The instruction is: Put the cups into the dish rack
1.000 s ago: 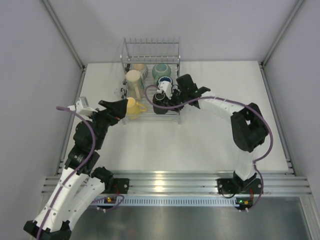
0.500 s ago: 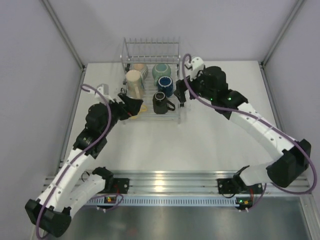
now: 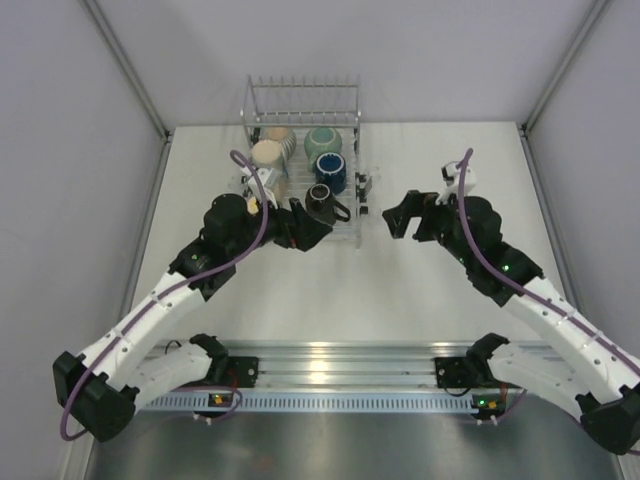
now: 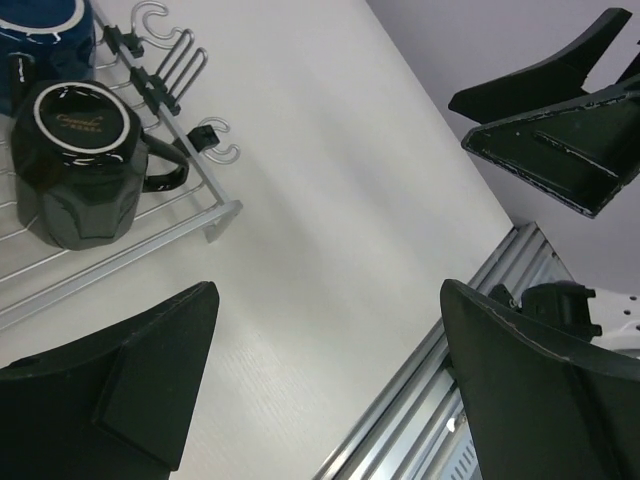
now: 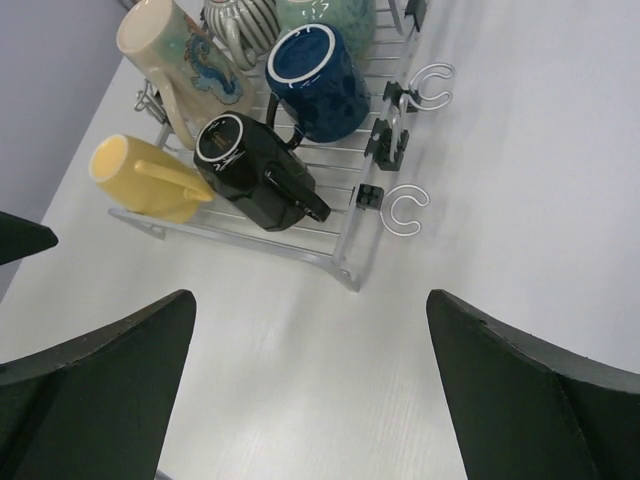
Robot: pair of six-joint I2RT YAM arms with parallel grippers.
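Both hands are empty. My left gripper (image 4: 328, 290) hangs with its jaws spread wide and nothing between them. It is over the white table (image 4: 330, 180), just off the near corner of the silver wire dish rack (image 4: 222, 212). Ahead of it, to the left of its left finger, the black glazed mug (image 4: 80, 165) sits tilted in that corner of the rack, its handle pointing out toward the rack's edge. Further out from that hand, across bare table, I see my right gripper (image 3: 398, 218), also released and holding nothing. It is beside the rack's right side, clear of the wires.

From the right wrist, all six cups lie ahead and to the left of the fingers, all inside the rack. Nearest is the black glazed mug, with the yellow mug (image 5: 150, 180) on its side just left of it. Behind the black one is the dark blue cup (image 5: 315, 85); whether the two touch, I cannot tell. The tall cream mug (image 5: 180, 75), blue-patterned, leans behind the yellow one. Farthest off are the ribbed beige mug (image 5: 240, 20) and the teal-green cup (image 5: 335, 15), both cut off by the picture's edge. Two white C-shaped hooks (image 5: 405, 210) stick out from the side of the rack that faces this hand.
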